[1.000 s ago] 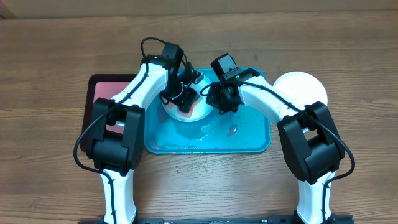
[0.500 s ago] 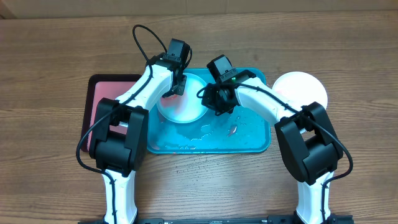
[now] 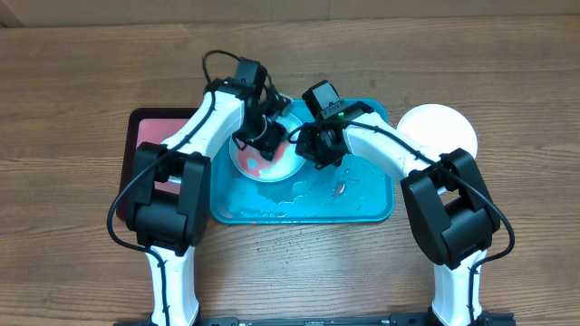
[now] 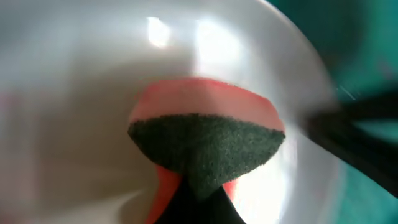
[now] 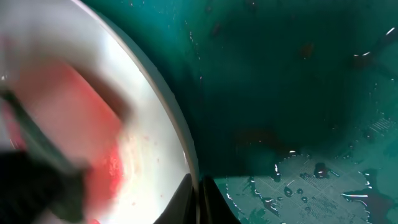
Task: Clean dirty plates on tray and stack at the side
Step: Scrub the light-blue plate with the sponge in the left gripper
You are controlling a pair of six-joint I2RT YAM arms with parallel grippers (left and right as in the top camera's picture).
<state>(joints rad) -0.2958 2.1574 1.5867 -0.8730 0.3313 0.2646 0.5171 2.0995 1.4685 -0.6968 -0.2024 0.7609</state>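
Pinching a sponge (image 4: 205, 146) between pressed-together fingers, the left pincer (image 3: 264, 139) is leaning down over the pale plate (image 3: 277, 169), just left of centre in the overhead frame. In the left wrist view the sponge is filling the middle of the picture. Its dark green scouring face is pointing toward the camera, its red body is showing behind and below that face, and it is lying against the plate's glossy inner surface. The pincer's own fingers are showing only as a black wedge at the bottom edge of that view.

The right pincer (image 3: 314, 150) is gripping the same plate at its right-hand rim, jaws closed on the edge. In the right wrist view its dark fingertips (image 5: 217, 213) are meeting around the thin bright rim at the bottom centre.

The pale plate is sitting in the upper left part of the turquoise tray (image 3: 367, 206), which is lying mid-frame on the wooden table (image 3: 82, 81). A pinkish-red smear is showing on the plate's inside. Water (image 3: 294, 190) is pooling on the tray floor just below the plate, and droplets are glinting in the lower right of the right wrist view.

A white plate (image 3: 441, 127) is resting on the table just beyond the tray's upper right corner. A dark red tray (image 3: 145, 136) is lying along the turquoise tray's left side, partly under the left arm.
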